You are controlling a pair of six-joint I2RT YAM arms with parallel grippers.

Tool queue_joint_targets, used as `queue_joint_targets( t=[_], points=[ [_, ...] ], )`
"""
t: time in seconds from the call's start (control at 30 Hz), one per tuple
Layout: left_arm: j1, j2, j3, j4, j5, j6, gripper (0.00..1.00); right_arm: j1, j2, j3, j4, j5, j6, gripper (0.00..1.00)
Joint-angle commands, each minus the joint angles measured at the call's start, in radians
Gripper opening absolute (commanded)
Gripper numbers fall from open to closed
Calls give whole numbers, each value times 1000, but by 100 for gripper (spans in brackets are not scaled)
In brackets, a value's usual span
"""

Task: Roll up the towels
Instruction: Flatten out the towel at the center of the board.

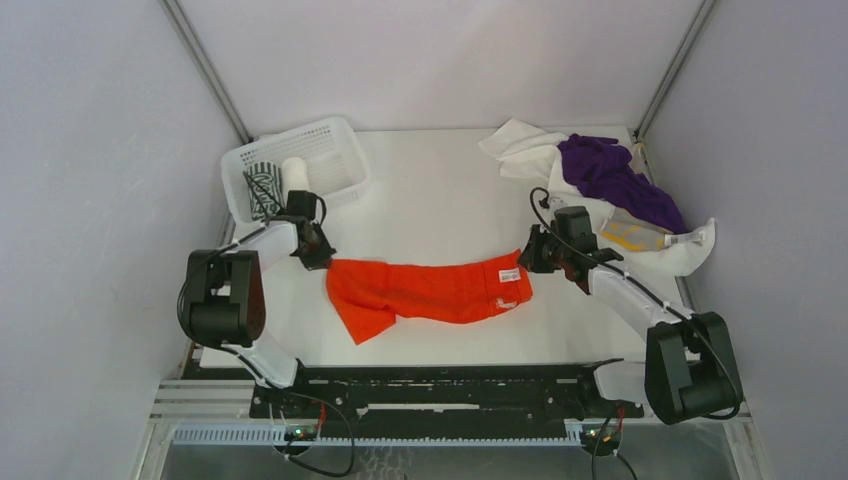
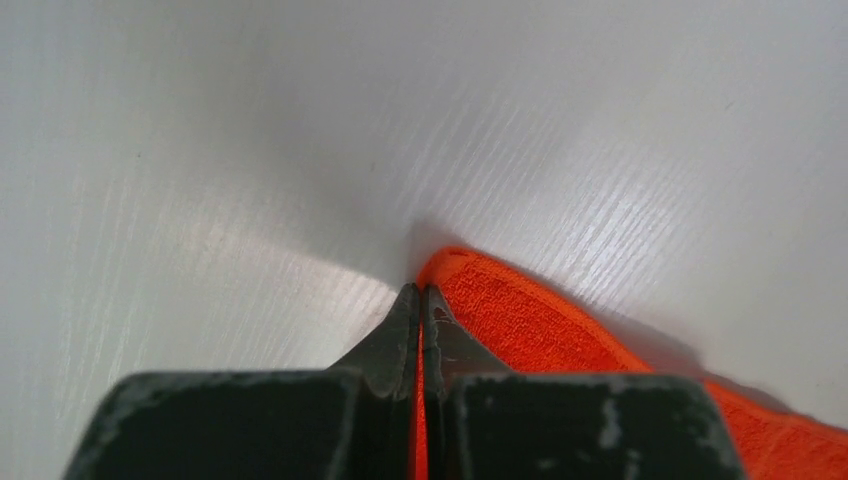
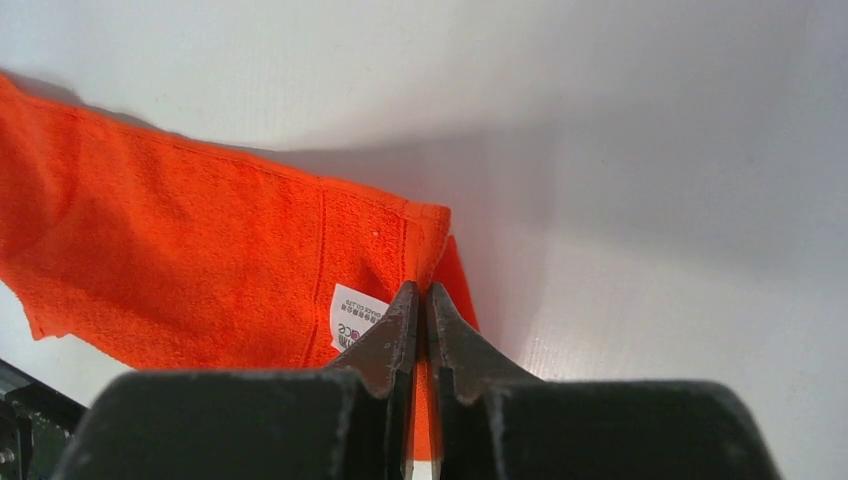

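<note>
An orange-red towel lies stretched left to right on the white table, with a bunched flap at its lower left. My left gripper is shut on its far left corner. The left wrist view shows the jaws pressed together with orange cloth between them. My right gripper is shut on the right end. In the right wrist view orange cloth sits between the jaws, beside a white label. Purple, white and yellow-and-grey towels lie piled at the back right.
A white mesh basket stands at the back left. It holds a rolled dark green-and-white towel and a rolled white towel. Grey walls close in both sides. The arm bases and a black rail run along the near edge.
</note>
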Motion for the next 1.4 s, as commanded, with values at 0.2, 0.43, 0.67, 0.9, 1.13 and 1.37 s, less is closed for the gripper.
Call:
queue_joint_targets(
  t=[0.2,0.43,0.67,0.9,1.13,1.37],
  points=[
    [16,-353,131,-35,8,119,0,-54,-238,101,-16,70,-35,0],
    [16,-654,204,-58,14,221,0,-54,-457,211,-44,106,-81,0],
    [16,-969,151,-104,6,234,0,-55,-704,220,-106,63,-158,0],
    [17,-1140,111,-209,28,199,0,-55,-860,218,-248,31,-184,0],
    [16,-1026,-6,-184,53,135,0,-55,-766,136,-238,48,-127,1],
    [13,-618,-85,-35,16,36,0,-57,-394,20,-48,132,-81,1]
  ],
)
